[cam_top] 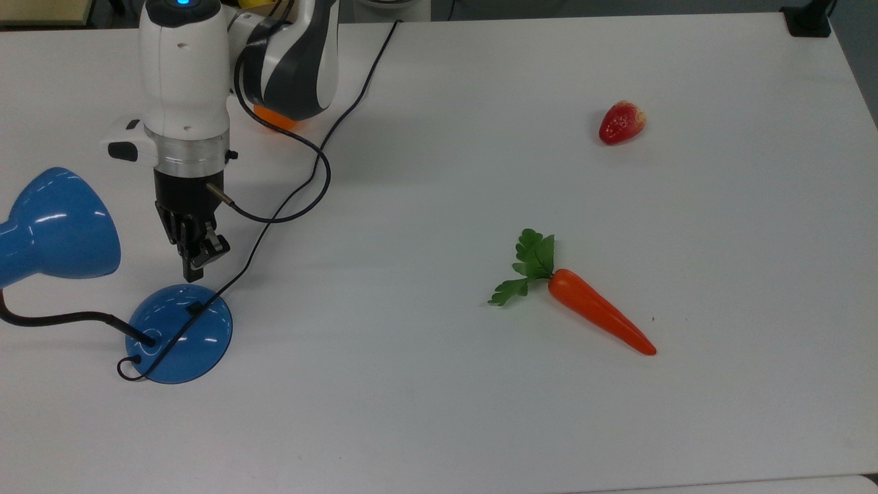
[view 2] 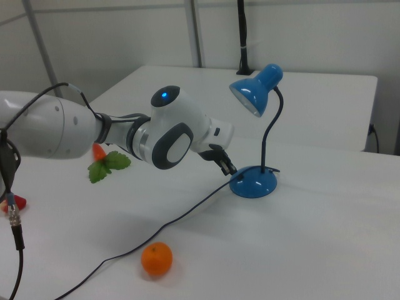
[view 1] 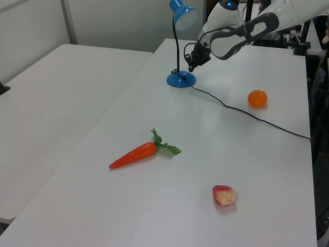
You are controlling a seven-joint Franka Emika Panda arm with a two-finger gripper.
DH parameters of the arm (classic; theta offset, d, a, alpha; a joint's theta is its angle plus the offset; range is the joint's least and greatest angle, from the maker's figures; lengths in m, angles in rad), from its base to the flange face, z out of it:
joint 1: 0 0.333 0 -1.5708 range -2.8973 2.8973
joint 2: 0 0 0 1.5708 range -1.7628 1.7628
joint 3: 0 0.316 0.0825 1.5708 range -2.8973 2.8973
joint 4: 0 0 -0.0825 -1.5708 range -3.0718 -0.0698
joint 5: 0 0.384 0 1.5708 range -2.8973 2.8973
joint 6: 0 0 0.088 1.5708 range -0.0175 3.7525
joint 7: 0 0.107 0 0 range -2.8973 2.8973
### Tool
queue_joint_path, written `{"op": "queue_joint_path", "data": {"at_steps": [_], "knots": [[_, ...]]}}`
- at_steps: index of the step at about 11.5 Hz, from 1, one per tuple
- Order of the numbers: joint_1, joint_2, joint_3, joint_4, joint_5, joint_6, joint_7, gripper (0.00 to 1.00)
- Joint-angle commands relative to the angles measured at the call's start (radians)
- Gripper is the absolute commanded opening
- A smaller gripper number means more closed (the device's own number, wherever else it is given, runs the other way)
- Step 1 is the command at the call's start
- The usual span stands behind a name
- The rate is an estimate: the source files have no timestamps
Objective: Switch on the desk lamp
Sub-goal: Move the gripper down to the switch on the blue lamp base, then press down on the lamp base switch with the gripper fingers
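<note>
Top view showed the gripper [cam_top: 193, 269] hanging just above the far edge of the desk lamp [cam_top: 180, 334] base, its tips pointing down at the blue dome. The two fingers seemed pressed together with nothing between them. Directly below the tips sat the small black switch [cam_top: 195, 308], on the upper slope of the base. I judged that the press was almost ready, because only a small gap remained.

The base looked hard and glossy, so a fingertip could slide off the curved surface if it pushed from the side. The lamp seemed light, and the tall bendable neck [view 2: 270, 134] could make it tip or slide. I think the best contact was straight down on the switch, not a hold on the neck or the shade [cam_top: 60, 225].

The thin cord [cam_top: 288, 195] left the base close to the gripper and ran away behind it across the white table [cam_top: 480, 412]. Behind the arm lay an orange [view 1: 257, 98]. Well apart from the gripper, on the top view's right, lay a carrot [cam_top: 597, 319] and, farther still, a strawberry [cam_top: 621, 122].
</note>
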Motion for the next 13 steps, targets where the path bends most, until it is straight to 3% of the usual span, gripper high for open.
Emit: {"op": "queue_joint_path", "data": {"at_steps": [1, 6, 13], "knots": [[0.002, 0.028, -0.011, 0.020, 0.009, 0.025, 0.031, 0.00], [-0.029, 0.094, -0.011, 0.089, 0.008, 0.076, 0.029, 0.00], [-0.018, 0.114, -0.009, 0.092, 0.004, 0.076, 0.026, 0.00]]}}
